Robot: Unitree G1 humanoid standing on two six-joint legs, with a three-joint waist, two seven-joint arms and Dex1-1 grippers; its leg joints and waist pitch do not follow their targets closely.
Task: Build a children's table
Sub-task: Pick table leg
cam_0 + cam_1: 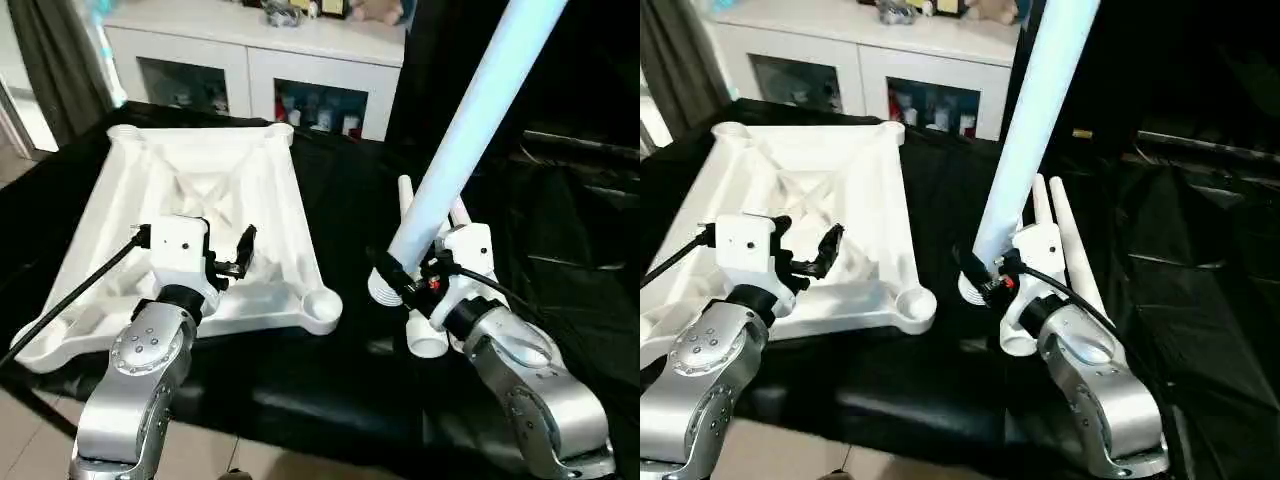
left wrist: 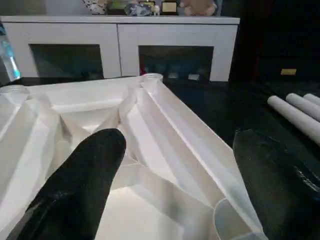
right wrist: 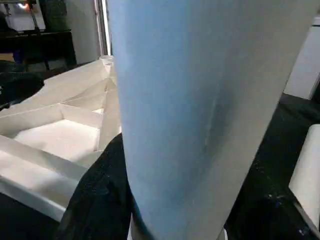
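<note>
The white tabletop [image 1: 200, 180] lies upside down on the black cloth, ribbed underside up. My left gripper [image 1: 238, 255] hovers over its near right part, open, with nothing between the black fingers [image 2: 80, 185]. My right gripper [image 1: 405, 280] is shut on a long white leg [image 1: 470, 120], which leans up and away to the right. That leg's flared end [image 1: 383, 287] hangs low, a short gap to the right of the near corner socket [image 1: 322, 303]. Two more legs [image 1: 1070, 250] lie on the cloth just behind my right wrist.
A white glass-door cabinet [image 1: 250, 60] stands behind the work surface, with small items on top. Black cloth [image 1: 350, 190] covers the surface and drapes over something on the right [image 1: 580, 200]. The front edge of the surface runs close beneath my forearms.
</note>
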